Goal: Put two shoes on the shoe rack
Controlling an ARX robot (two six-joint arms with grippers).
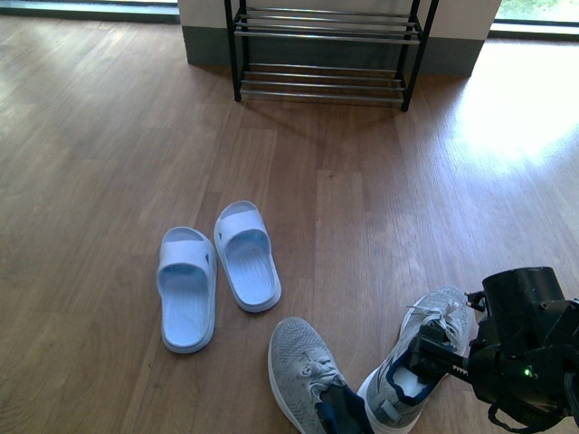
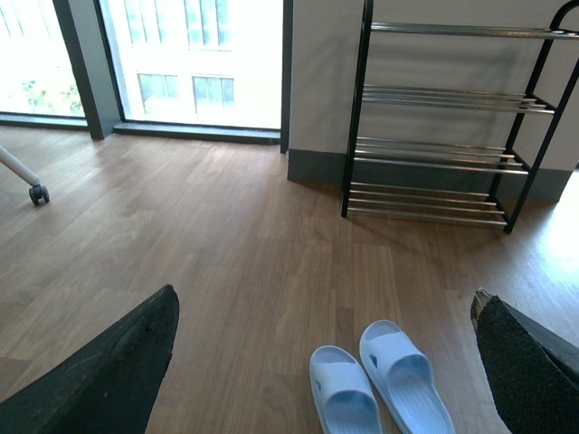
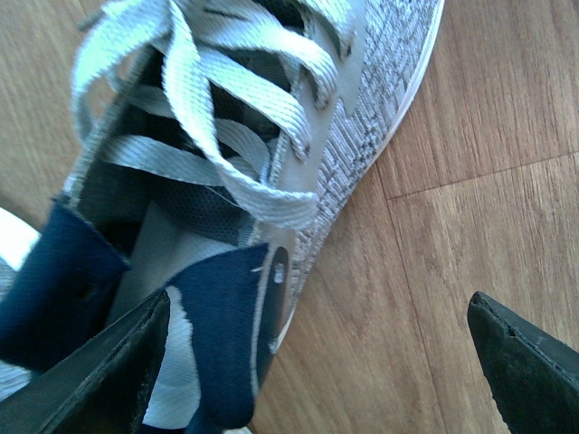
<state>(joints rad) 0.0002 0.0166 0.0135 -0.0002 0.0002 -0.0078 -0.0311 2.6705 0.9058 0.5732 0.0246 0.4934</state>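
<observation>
Flooring of brown wood planks (image 1: 109, 136) fills the work area. At its far edge, against the wall, stands the low shoe rack of black metal side frames and chrome rods (image 1: 326, 34), with no footwear on the tiers in view. Both grey knit lace-up sneakers (image 1: 303, 357) lie near the robot, well apart from the rack, so no placement is complete. A pair of pale blue-white plastic slides (image 1: 187, 285) lies just beside them, on the left. The right gripper (image 3: 321, 371) has its jaws apart, straddling the outer side wall of the right-hand sneaker at its collar: one finger appears to sit over the insole, the other over bare floor. Nothing is clamped yet. The left gripper (image 2: 317, 371) hangs above the floor, jaws apart and empty. Hazards: the soft collar may fold on closure, letting the sneaker slip or swing; the loose grey flat laces (image 3: 235, 99) may snag a finger; the adjacent sneaker may be dragged; a badly seated sole may tip between the rods.
</observation>
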